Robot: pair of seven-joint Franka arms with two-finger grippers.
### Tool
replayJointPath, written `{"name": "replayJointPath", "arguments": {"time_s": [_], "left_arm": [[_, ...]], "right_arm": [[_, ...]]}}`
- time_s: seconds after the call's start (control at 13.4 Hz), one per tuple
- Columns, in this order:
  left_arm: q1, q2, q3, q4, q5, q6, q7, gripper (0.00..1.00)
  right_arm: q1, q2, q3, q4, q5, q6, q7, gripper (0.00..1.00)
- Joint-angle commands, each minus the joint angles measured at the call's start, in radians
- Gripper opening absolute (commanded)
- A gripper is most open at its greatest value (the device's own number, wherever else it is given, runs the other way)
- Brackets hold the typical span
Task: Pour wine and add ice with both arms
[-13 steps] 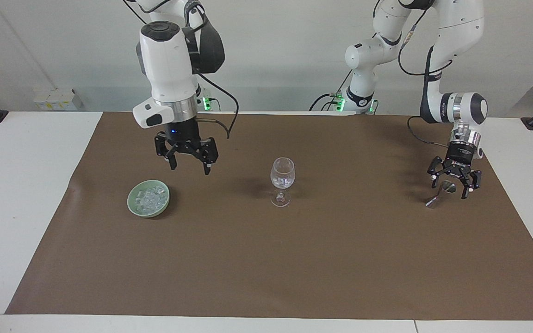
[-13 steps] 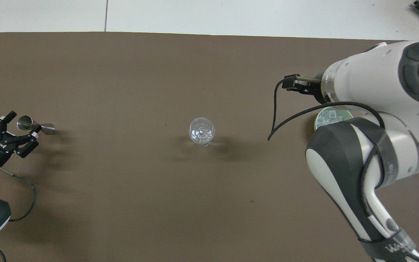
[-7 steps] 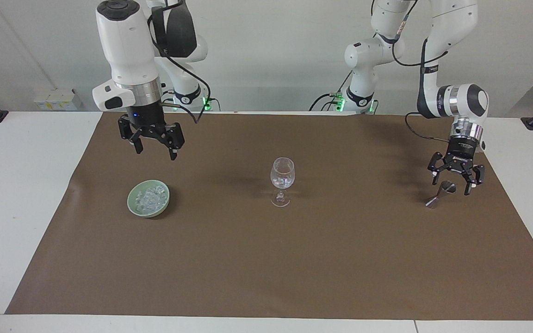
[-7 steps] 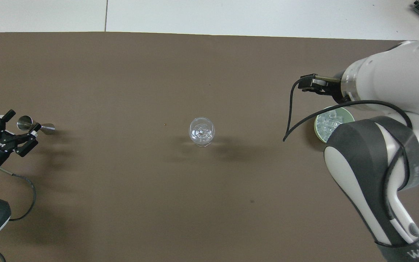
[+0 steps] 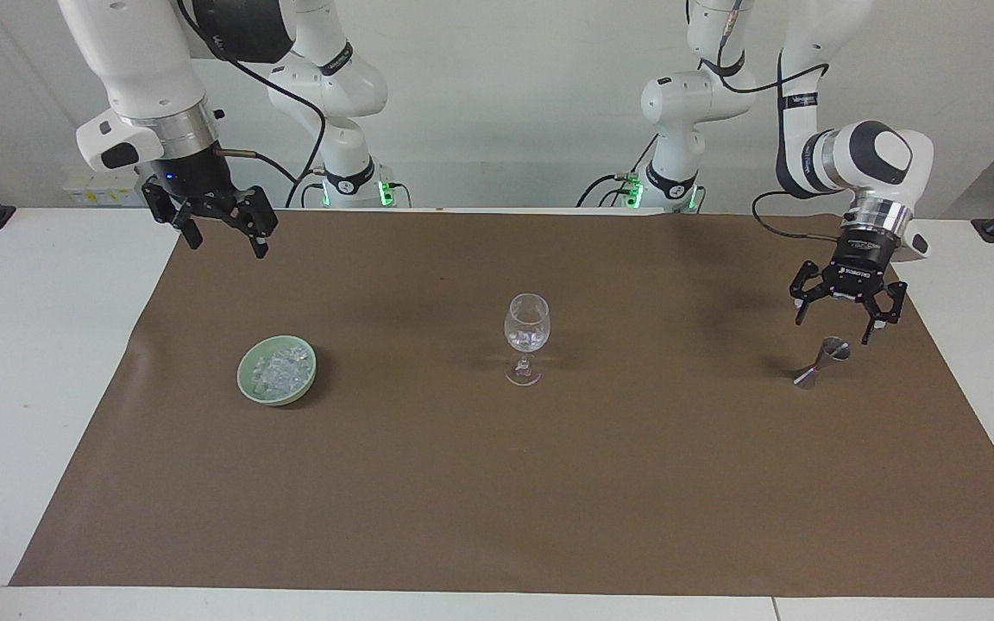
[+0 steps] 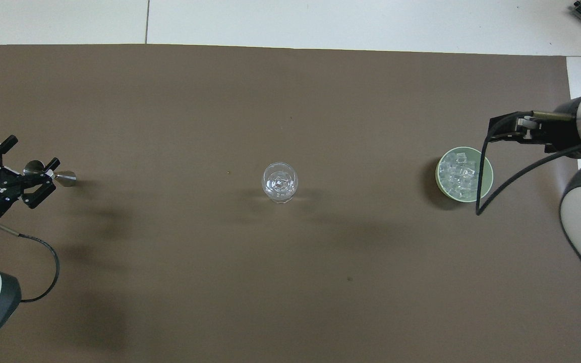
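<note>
Brown-covered counter (image 5: 497, 483), both hands raised and empty.

Ice (image 5: 279, 371) is lying in the pale green bowl (image 5: 248, 385) at centre left of the facing view; the stemmed glass (image 5: 526, 332) is standing mid-frame. Right hand (image 5: 217, 234), upper left, is hanging with fingers spread wide over the cover's side. Left hand (image 5: 842, 310), centre right, is hovering wide well above the tilted steel jigger (image 5: 818, 363), not touching it.

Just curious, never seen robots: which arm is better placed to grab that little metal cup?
Probably left. The open left claw hangs over the metal cup; the right claw is raised at its own end, by the green bowl.
</note>
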Motion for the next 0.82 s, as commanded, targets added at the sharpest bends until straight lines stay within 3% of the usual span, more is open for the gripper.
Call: {"name": "replayJointPath", "arguments": {"time_s": [0.0,0.15,0.37,0.74], "left_arm": [[-0.020,-0.010,-0.010,0.047,0.164,0.017,0.016,1.00],[-0.020,-0.013,-0.030,0.087,0.318,0.014,0.016,1.00],[-0.021,-0.018,-0.053,0.118,0.462,0.011,0.018,1.00],[-0.026,-0.036,-0.081,0.162,0.715,-0.012,0.019,1.00]], "right_arm": [[-0.021,-0.008,-0.029,0.070,0.023,-0.100,-0.073,1.00],[-0.014,-0.033,-0.053,0.073,0.023,-0.129,-0.094,1.00],[-0.009,-0.083,-0.055,-0.002,0.018,-0.115,-0.090,1.00],[-0.009,-0.080,-0.060,-0.001,0.018,-0.091,-0.096,1.00]]}}
